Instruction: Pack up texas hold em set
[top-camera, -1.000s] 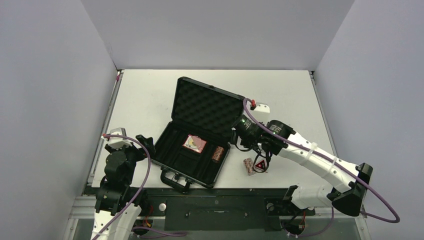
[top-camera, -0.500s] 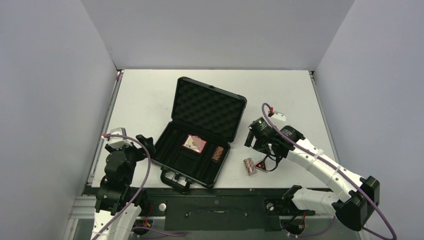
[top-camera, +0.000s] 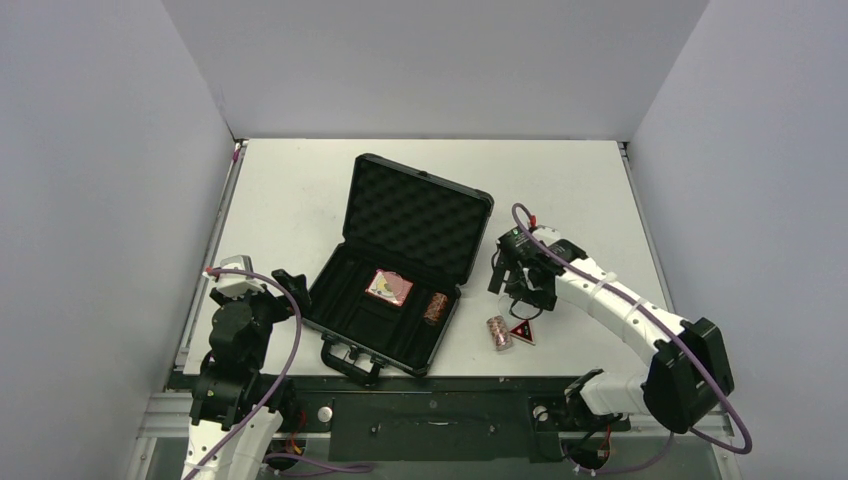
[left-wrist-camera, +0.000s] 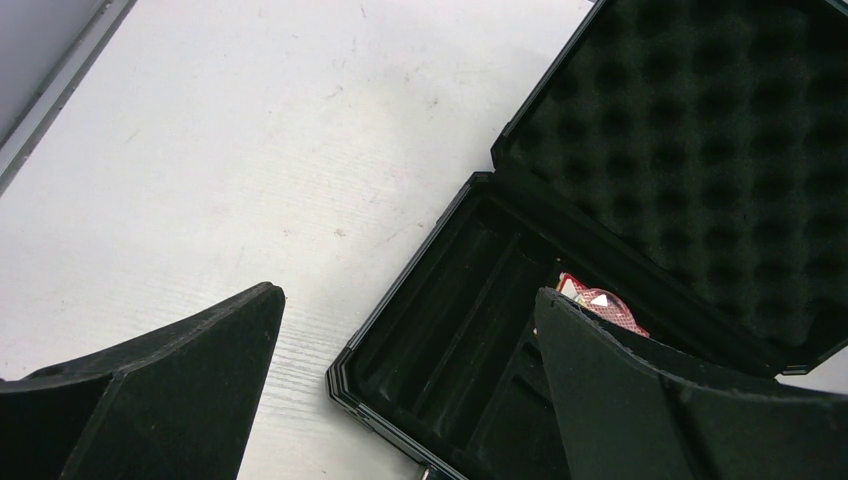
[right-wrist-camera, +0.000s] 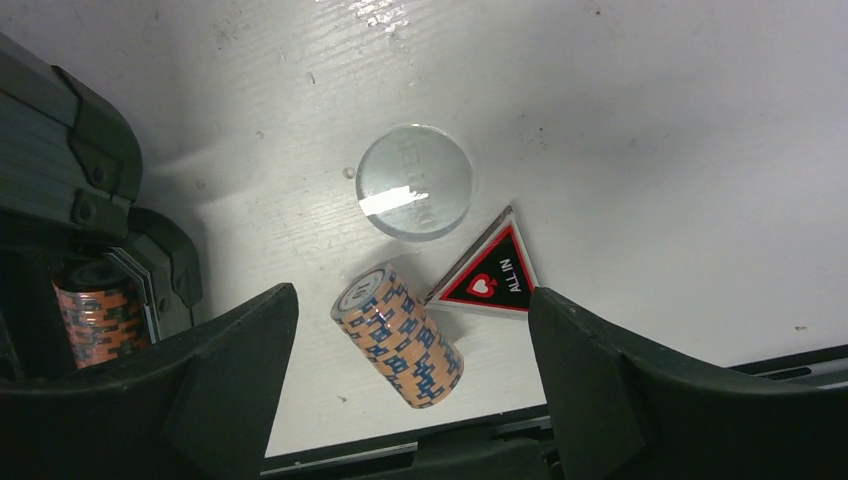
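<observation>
Right gripper (right-wrist-camera: 410, 298), jaws apart, hovers over a chip roll (right-wrist-camera: 398, 333) beside the "ALL IN" triangle (right-wrist-camera: 490, 277); the open black case (top-camera: 400, 215) nearby holds the pink card box (top-camera: 389, 287) and second roll (top-camera: 435, 306). Left gripper (left-wrist-camera: 407, 295), also spread, faces it.

The case (top-camera: 415, 215) is black with egg-crate dimpled foam; the card box (top-camera: 389, 287) is pink. The chip roll (right-wrist-camera: 398, 333) is orange-brown with blue-grey blocks, the triangle (right-wrist-camera: 490, 275) black with a red border.
</observation>
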